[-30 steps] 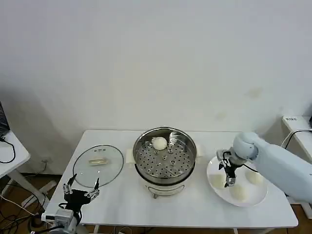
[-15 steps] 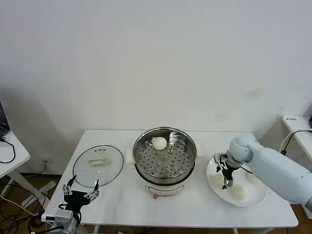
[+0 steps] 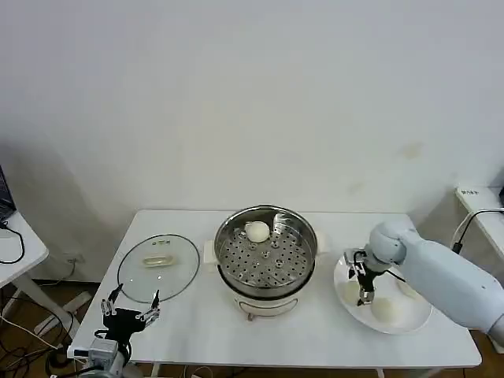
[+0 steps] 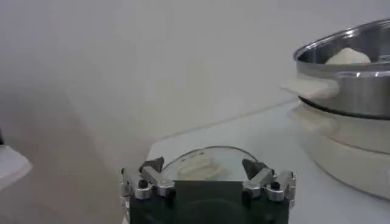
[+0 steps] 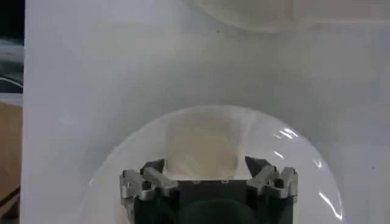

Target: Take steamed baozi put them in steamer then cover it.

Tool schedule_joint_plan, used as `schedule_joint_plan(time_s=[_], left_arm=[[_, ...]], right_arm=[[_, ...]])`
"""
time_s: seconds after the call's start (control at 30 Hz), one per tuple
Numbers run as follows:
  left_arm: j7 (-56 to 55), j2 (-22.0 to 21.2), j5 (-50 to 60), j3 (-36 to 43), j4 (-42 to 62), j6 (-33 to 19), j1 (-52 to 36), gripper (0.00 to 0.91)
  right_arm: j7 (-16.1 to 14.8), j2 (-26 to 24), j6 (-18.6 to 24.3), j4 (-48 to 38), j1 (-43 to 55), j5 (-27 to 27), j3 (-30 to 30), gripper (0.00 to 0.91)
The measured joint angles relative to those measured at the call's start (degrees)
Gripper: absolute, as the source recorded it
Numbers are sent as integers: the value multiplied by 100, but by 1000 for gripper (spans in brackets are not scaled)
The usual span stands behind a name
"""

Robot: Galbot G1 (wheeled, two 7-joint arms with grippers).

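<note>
Cream-white baozi [image 5: 201, 145] sits on the plate [image 3: 417, 319] right of the steamer [image 3: 266, 250]; the right gripper [image 3: 364, 282], fingers spread astride it, should close gently, then lift straight up

The round stainless-steel steamer [image 3: 266, 257] stands at the middle of the white table [image 3: 197, 331], with one cream-white steamed baozi [image 3: 257, 231] on its perforated tray toward the back. The round clear glass cover [image 3: 158, 266] lies flat to its left. A flat white plate [image 3: 409, 317] with three more buns [image 3: 385, 309] sits to its right.
</note>
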Motion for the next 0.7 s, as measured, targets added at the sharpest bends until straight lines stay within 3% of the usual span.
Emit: schedule_joint_plan(time_s=[0.47,0.7], left_arm=[[9,14,1,19,90,1,-84,907],[14,17,-13,-30,35,20,-94,907]], right_arm=[[13,-121,-22,44,122,107,81,625],[-36,-430,-106,334,613,434,-125,625]])
